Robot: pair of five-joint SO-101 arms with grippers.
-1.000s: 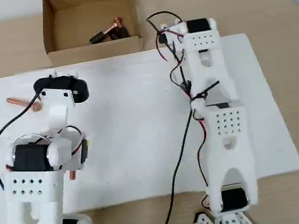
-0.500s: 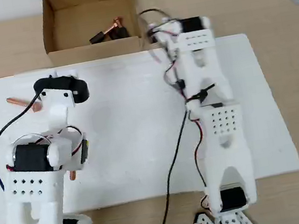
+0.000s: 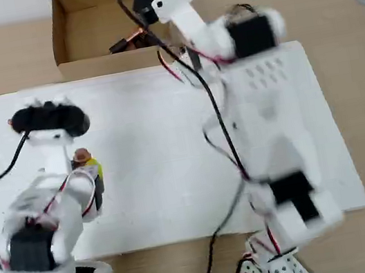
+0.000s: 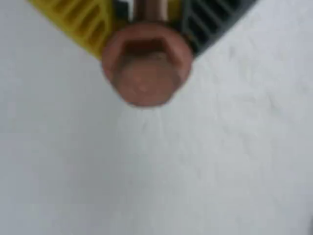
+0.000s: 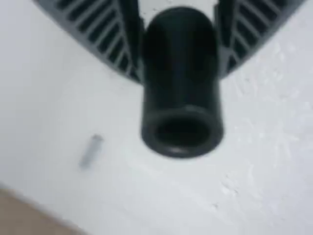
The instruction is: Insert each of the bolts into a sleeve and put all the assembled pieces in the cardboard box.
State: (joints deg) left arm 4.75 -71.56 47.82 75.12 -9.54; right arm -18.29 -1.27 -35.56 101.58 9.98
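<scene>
- Two parts are held over the white mat (image 3: 157,154), one in each arm.
- On the left arm, the left gripper (image 4: 146,12) has its yellow and black jaws clamped on a copper bolt (image 4: 145,68). The bolt's hex head sticks out past the jaws.
- On the right arm, the right gripper (image 5: 178,34) has its dark jaws closed around a black sleeve (image 5: 181,98), whose open end is clear of them.
- From above, the bolt sits over the mat's left part.
- At the mat's far edge stands the cardboard box (image 3: 61,38), with black-and-copper assembled pieces (image 3: 131,41) lying inside.
- Near the sleeve, a small grey cylinder (image 5: 91,151) lies on the mat.
</scene>
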